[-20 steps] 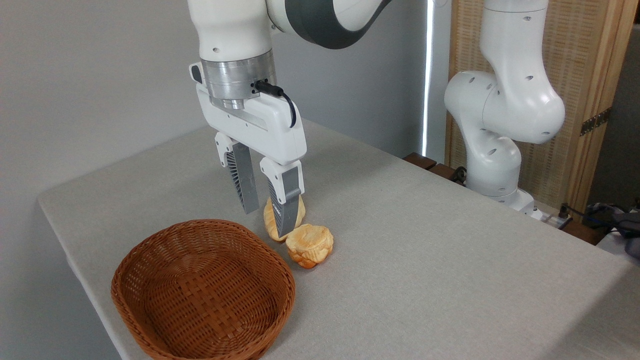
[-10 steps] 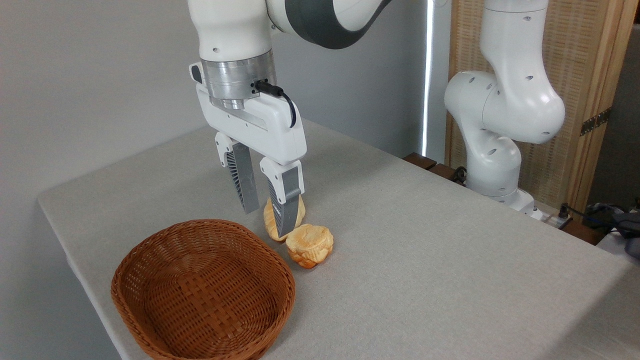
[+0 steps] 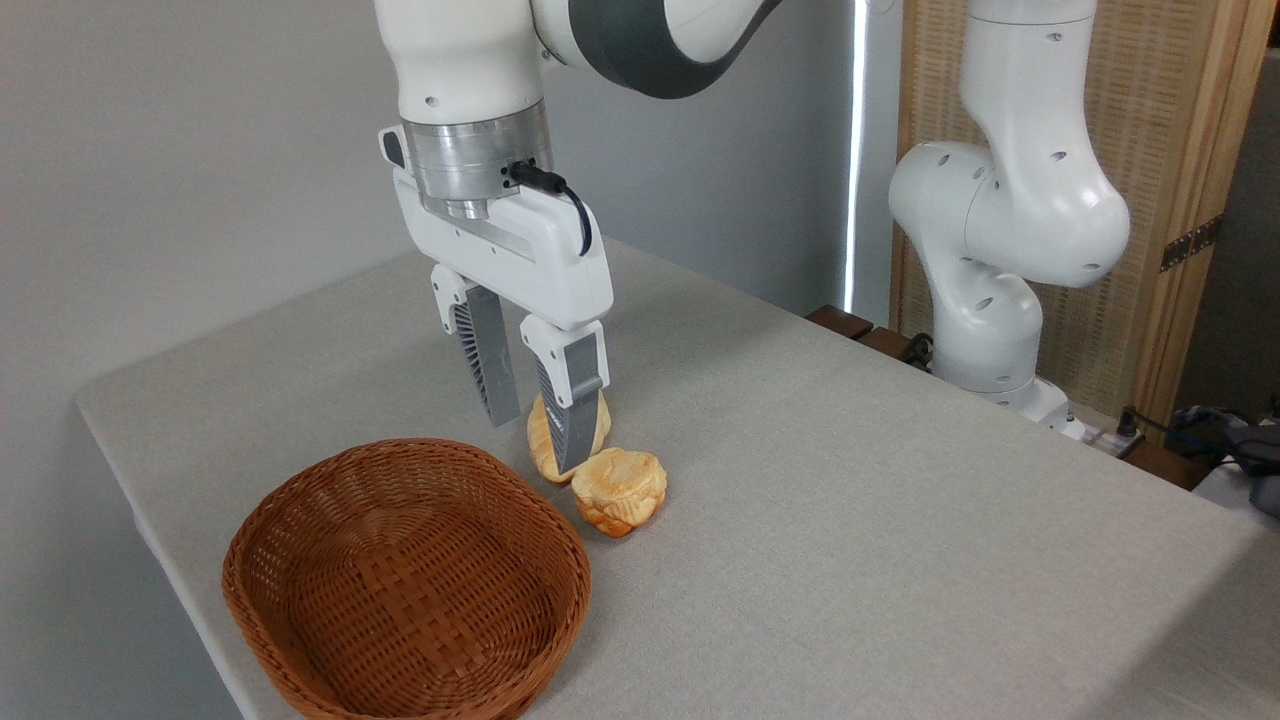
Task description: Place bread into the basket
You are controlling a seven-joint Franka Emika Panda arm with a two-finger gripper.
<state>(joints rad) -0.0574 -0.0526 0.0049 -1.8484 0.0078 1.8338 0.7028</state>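
Observation:
The bread (image 3: 621,489), a small lumpy bun with a browned top, lies on the grey table just right of the basket (image 3: 400,590). The reddish-brown wicker basket sits near the table's front left edge with nothing in it. My gripper (image 3: 535,446) hangs open, pointing down, just behind the basket's far rim and up-left of the bread. Its right finger (image 3: 570,420) stands in front of a paler oval roll (image 3: 541,445) and hides part of it. I cannot tell whether the finger touches the roll. The bread lies outside the jaws.
The arm's white base (image 3: 1000,260) stands at the table's far right edge, with a wooden screen (image 3: 1180,150) behind it. Cables (image 3: 1200,425) lie at the far right. The table edge runs close along the basket's left side.

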